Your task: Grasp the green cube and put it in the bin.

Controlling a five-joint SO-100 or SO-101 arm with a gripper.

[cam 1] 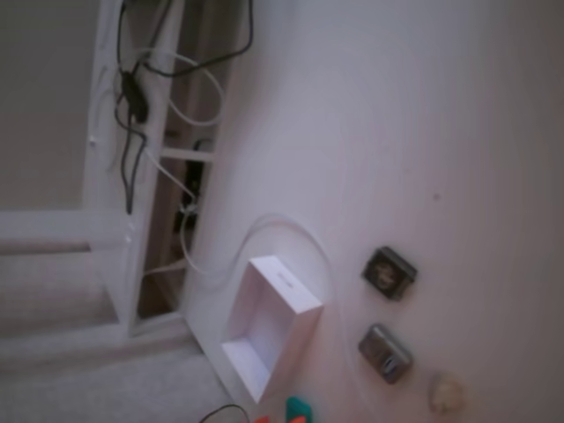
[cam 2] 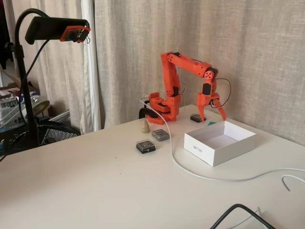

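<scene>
Teal-green small cube [cam 2: 211, 123] sits on the white table [cam 2: 95, 181], just behind the far wall of the white rectangular cardboard bin [cam 2: 220, 142] in a fixed view; outside the bin, mostly hidden by its wall. In a fixed view from above, cube [cam 1: 298, 407] shows at the bottom edge, near the bin's [cam 1: 269, 322] corner. Orange two-finger gripper [cam 2: 214, 113] hangs above the cube, fingers spread apart, nothing between them; touching cube or not, cannot tell. Orange arm base [cam 2: 162, 106] stands behind. Two small dark metallic boxes [cam 2: 146, 146] [cam 2: 160, 135] lie left of the bin, a pale cream lump [cam 2: 145, 126] behind them. White cable [cam 2: 190, 171] curves across the table in front of the bin. Black camera stand [cam 2: 28, 71] at left, beige curtain [cam 2: 267, 57] behind.
</scene>
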